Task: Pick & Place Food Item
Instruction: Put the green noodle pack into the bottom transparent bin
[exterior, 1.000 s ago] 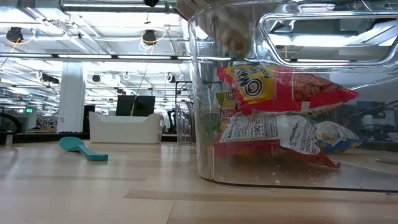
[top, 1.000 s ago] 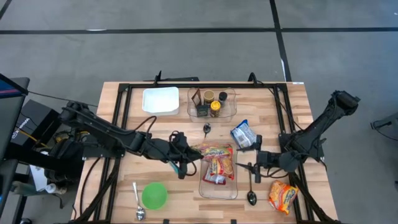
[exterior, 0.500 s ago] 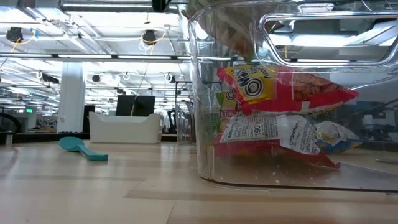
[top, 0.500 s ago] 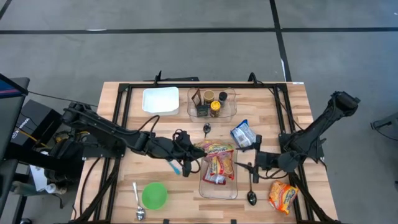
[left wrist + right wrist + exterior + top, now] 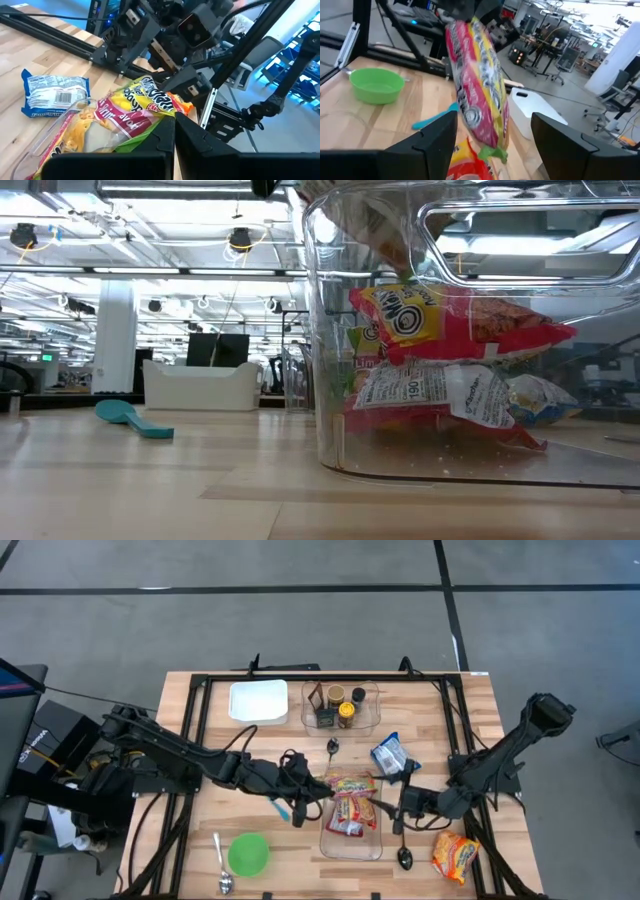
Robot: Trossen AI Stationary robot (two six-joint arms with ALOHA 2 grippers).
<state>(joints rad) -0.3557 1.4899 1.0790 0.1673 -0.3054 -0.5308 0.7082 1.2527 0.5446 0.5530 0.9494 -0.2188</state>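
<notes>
- Left gripper (image 5: 322, 786), centre of the high view: jaws shut on a red-and-yellow snack packet (image 5: 350, 783), held at one end over the upper rim of the clear plastic bin (image 5: 351, 848).
- Right wrist view: the same packet (image 5: 479, 90) hangs upright from the left gripper, between this arm's own dark fingers (image 5: 427, 140).
- Clear plastic bin, lower centre of the high view: already holds red, yellow and white packets (image 5: 349, 813); the low view shows them stacked behind the near wall (image 5: 440, 365).
- Right gripper (image 5: 400, 808), just right of the bin in the high view: jaws wide apart, holding nothing, pointing toward the bin.
- Blue-and-white packet (image 5: 391, 755) on the wooden table (image 5: 470, 710), upper right of the bin.
- Orange-yellow packet (image 5: 455, 858) at lower right, beside a dark spoon (image 5: 404, 856).
- Green bowl (image 5: 248, 854) and metal spoon (image 5: 221, 866) at lower left; teal scoop (image 5: 282, 808) near the left gripper.
- White rectangular tray (image 5: 258, 701) and a clear container of small jars (image 5: 341, 706) along the upper table edge.
</notes>
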